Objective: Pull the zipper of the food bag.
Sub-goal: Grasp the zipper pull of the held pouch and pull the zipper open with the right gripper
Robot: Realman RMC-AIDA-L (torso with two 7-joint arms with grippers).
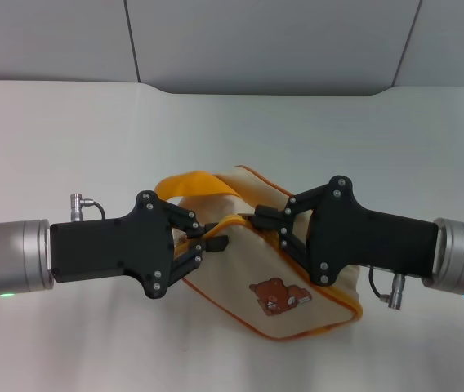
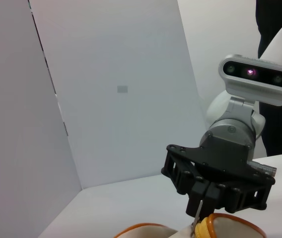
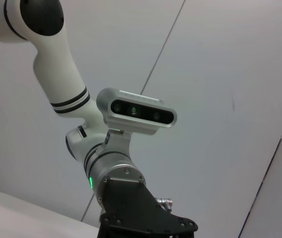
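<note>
The beige food bag (image 1: 297,282) with a brown bear picture (image 1: 274,296) lies tilted on the white table, between both grippers. Its yellow loop handle (image 1: 189,184) arches at the back left. The yellow-orange zipper (image 1: 234,222) runs along the top edge. My left gripper (image 1: 210,239) is shut on the bag's top edge at the left end. My right gripper (image 1: 263,219) is shut at the zipper from the right. In the left wrist view the right gripper (image 2: 201,212) pinches the silver pull tab (image 2: 197,218) above the orange zip band (image 2: 206,229).
The white table (image 1: 69,139) stretches all around the bag, with grey wall panels (image 1: 265,41) behind it. The right wrist view shows the left arm and its camera (image 3: 141,111) against the wall.
</note>
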